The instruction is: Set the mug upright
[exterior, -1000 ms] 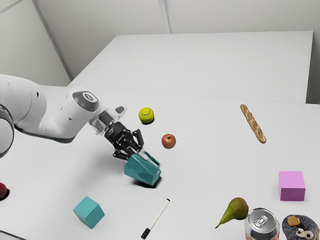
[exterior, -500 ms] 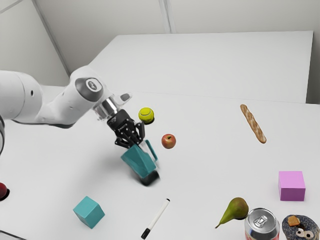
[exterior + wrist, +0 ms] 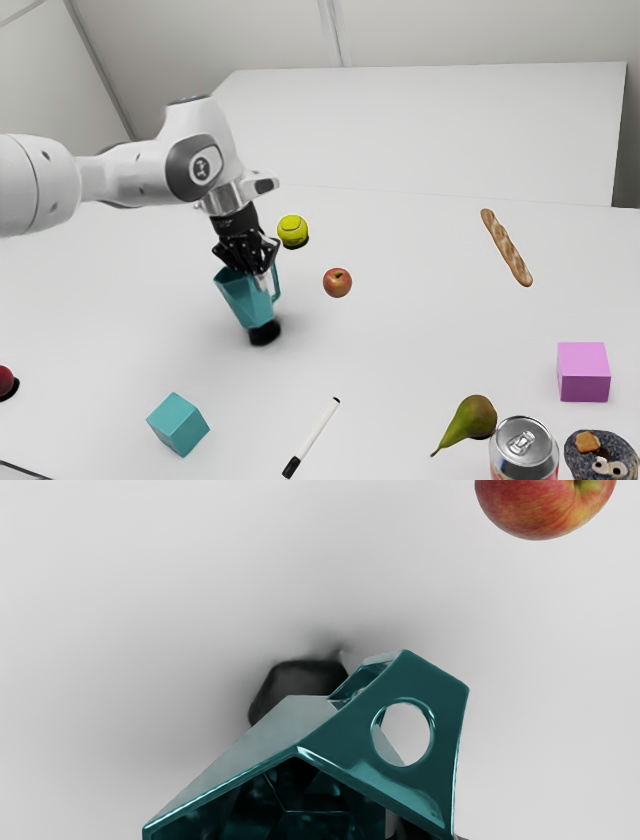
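I can't read any words or numbers here. The big white robot arm with smooth, round parts has a small dark mark in a pale circle, set on a grey patch near its hand. It is too small for me to tell what it says. The shiny silver drink can with a round metal top has a bit of red on its side, down at the exterior view's bottom edge, and I can't read any letters on it.

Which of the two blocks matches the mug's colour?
The block nearer the marker, teal like the mug; the other block is pink.
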